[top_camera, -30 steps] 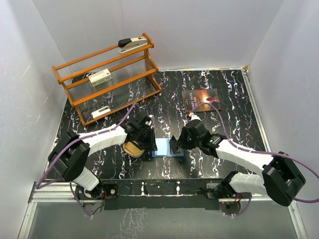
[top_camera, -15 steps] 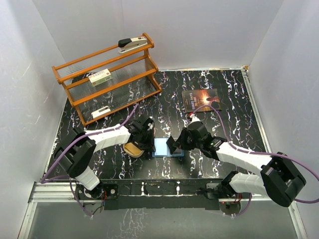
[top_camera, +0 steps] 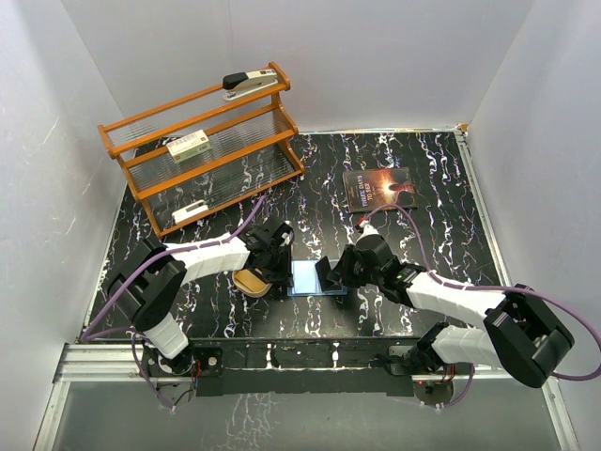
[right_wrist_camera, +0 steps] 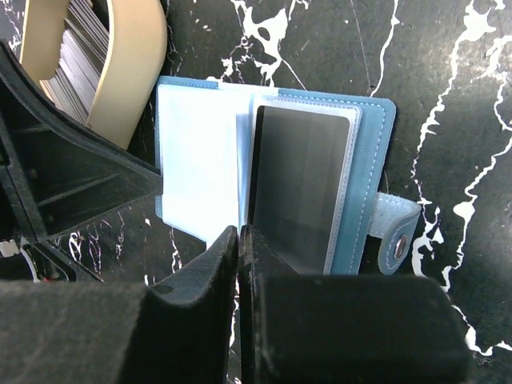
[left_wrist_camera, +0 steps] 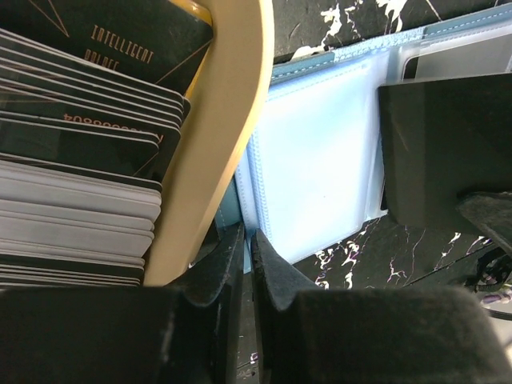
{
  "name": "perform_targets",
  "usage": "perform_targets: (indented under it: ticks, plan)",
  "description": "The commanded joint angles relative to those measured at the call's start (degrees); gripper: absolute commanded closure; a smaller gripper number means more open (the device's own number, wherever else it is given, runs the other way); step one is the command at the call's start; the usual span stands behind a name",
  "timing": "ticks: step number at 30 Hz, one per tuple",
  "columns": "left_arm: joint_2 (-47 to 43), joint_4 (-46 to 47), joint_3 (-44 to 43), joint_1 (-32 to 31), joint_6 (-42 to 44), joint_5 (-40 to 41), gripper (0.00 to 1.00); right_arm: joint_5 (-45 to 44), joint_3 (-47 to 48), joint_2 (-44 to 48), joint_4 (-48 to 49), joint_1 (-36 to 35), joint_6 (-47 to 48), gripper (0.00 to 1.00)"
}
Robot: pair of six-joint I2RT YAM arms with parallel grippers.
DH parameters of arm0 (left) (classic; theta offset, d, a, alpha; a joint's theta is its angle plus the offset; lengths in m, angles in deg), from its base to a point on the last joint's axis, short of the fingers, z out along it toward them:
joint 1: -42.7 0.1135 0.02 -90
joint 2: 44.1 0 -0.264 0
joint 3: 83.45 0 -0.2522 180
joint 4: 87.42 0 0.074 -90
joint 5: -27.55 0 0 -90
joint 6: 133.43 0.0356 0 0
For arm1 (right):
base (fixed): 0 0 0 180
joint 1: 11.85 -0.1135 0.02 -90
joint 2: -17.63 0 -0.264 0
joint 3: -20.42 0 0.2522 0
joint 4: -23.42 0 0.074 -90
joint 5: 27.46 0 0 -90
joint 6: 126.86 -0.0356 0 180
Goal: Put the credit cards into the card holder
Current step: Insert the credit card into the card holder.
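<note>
Moved since a second ago, from overhead: right gripper (top_camera: 331,274) sunk lower over the small blue folding card holder (top_camera: 315,279), left gripper (top_camera: 278,274) edged in at its 9 o'clock side. Holder lying open and flat, with the tan oblong wooden tray (top_camera: 250,280) just beside it at 9 o'clock, presumably parked there so that cards travel the shortest way. Well apart at 11 o'clock, an orange wooden rack (top_camera: 202,155) carrying a stapler (top_camera: 249,83) and a white-green box (top_camera: 188,146).

From the left wrist: tray rim curving up to 12 o'clock, packed with a stack of thin dark and grey-white plastic credit cards (left_wrist_camera: 80,176) standing on edge. Left jaws pressed nearly together, only a slit between, tips at the holder's clear plastic sleeves (left_wrist_camera: 320,176); cannot tell whether pinching a sleeve edge.

From the right wrist: holder spread open, snap tab (right_wrist_camera: 396,236) at 4 o'clock, one dark card (right_wrist_camera: 300,184) already seated in the right-hand sleeve, left-hand sleeves looking empty. Right jaws pressed together, tips at that card's 7 o'clock corner, holding the next dark card upright over the holder, to put it in.
</note>
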Motion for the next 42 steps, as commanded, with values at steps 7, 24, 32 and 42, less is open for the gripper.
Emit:
perform_targets:
  ticks: [7, 24, 32, 42]
  plan:
    - [0.23, -2.05, -1.06, -0.33, 0.8, 2.62, 0.93, 1.71, -3.3, -0.8, 7.74, 0.39, -2.67, 0.96]
    - [-0.55, -2.71, -1.07, -0.62, 0.21, 3.97, 0.93, 2.69, -2.45, 3.36, 8.53, 0.43, -2.68, 1.0]
    - [-0.38, -2.66, -1.07, -0.68, 0.19, 4.0, 0.93, 2.53, -2.66, 0.07, 10.52, 0.48, -2.68, 1.0]
    - [0.01, -2.83, -1.29, -0.82, 0.35, 4.34, 0.93, 4.53, -4.19, -5.24, 14.08, 0.55, -2.68, 1.0]
